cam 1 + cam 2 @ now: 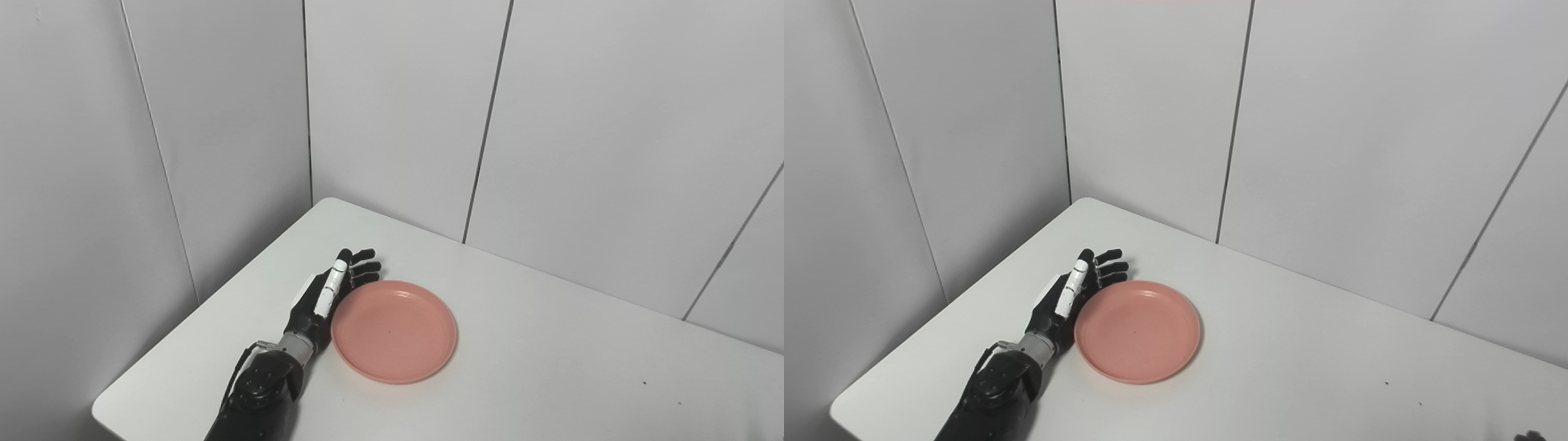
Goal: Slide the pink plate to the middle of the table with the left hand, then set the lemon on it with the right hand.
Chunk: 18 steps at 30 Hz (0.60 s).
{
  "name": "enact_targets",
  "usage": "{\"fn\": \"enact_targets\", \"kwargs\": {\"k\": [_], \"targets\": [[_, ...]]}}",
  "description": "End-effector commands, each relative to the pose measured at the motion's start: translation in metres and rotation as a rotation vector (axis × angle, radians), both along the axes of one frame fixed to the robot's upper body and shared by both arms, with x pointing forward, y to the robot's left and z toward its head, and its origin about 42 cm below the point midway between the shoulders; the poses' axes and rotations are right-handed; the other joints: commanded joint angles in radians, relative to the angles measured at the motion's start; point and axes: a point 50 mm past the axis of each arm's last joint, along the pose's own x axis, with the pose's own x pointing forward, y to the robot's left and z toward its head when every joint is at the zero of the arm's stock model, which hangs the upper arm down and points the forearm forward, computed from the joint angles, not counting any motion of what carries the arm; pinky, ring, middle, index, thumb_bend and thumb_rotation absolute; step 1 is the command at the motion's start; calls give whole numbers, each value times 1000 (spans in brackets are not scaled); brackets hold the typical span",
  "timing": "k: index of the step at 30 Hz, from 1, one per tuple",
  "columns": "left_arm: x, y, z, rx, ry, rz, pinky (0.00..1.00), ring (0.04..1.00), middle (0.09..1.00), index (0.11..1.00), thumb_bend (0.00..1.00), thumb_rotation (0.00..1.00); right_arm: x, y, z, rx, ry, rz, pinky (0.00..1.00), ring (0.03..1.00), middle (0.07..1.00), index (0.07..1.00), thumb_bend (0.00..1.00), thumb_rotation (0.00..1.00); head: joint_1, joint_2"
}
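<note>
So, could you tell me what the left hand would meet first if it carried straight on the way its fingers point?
Probably nothing on the table: the left hand points toward the far corner, alongside the pink plate, so the wall likely comes first.

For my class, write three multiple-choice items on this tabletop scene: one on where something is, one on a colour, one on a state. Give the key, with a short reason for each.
1. Where is the left hand relative to the pink plate?
A. Against the plate's left rim
B. On top of the plate
C. Far off at the table's right end

2. What colour is the table?
A. Black
B. White
C. Green

3. What does the plate hold?
A. A lemon
B. A cup
C. Nothing

Key: 1 A, the hand lies on the table along the plate's left rim. 2 B, the bare tabletop is white. 3 C, the plate's inside shows bare pink, and no lemon is in view.
</note>
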Motion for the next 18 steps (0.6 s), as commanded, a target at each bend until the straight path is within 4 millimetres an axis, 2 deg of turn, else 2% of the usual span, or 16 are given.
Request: {"fn": "enact_targets", "kwargs": {"k": [1, 10, 14, 17, 18], "targets": [[4, -10, 15, 2, -43, -36, 853, 823, 814, 817, 585, 1000, -4, 6, -2, -24, -32, 14, 1000, 1000, 1000, 1000, 621, 994, 0, 1], [5, -28, 17, 12, -54, -76, 844, 821, 811, 822, 586, 1000, -8, 16, 8, -23, -59, -9, 991, 977, 983, 998, 590, 988, -92, 36], [7, -37, 15, 22, -46, -98, 850, 816, 806, 815, 610, 1000, -10, 20, 15, -14, -65, -7, 988, 972, 977, 989, 575, 929, -145, 62], [8, -45, 15, 32, -29, -123, 850, 825, 815, 822, 614, 1000, -10, 21, 17, -17, -68, -8, 982, 964, 968, 980, 564, 900, -155, 67], [8, -47, 15, 23, -18, -137, 857, 832, 821, 827, 619, 1000, -11, 23, 18, -15, -68, -9, 982, 961, 968, 977, 558, 880, -184, 78]]}}
